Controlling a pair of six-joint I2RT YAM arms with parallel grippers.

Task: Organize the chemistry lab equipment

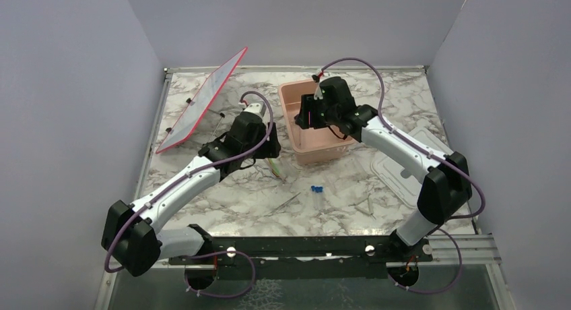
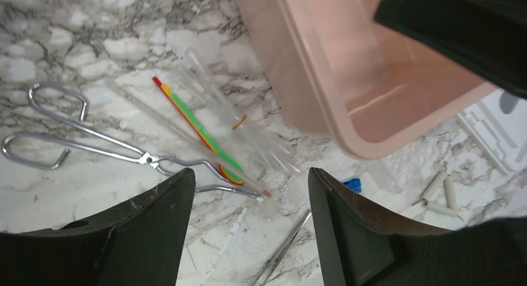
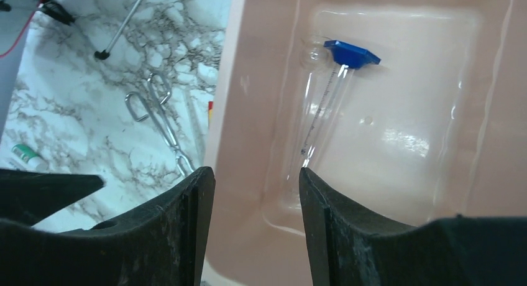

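Progress looks slim from my console: only one piece lies in the pink tub [image 3: 242,112], a clear graduated cylinder [image 3: 323,106] with a blue hexagonal foot. It rests flat on the tub floor, with what may be a small clear bulb just beside the foot. The right gripper [image 3: 255,224] hangs directly above that tub, jaws spread wide with nothing between them, so I judge that arm carries no load.

The left gripper [image 2: 248,230] hovers well above the marble table [image 1: 222,195], just to the left of the tub. Its jaws are equally wide apart and empty.

Nearly everything else is left to do. Below my left wrist lies a loose bundle of clear pipettes [image 2: 214,81], with the green-yellow stick [image 2: 192,117] lying among them close to the tub's outer wall. The metal tongs [image 2: 74,143] lie to their left, tips reaching toward the stick. The tweezers [image 2: 286,249] lie nearer the arm bases, a blue-capped tube [image 1: 316,189] sits on the open marble in front of the tub, and a few small white pieces [image 2: 438,193] lie to the right of it.

The white lid [image 1: 404,168] rests on the table right of the tub, off it. The red-edged panel [image 1: 202,101] leans at the rear left.

I reckon the left arm is best placed for the pipette bundle. Those thin, clear, rolling pieces will likely be the fiddliest to pinch.
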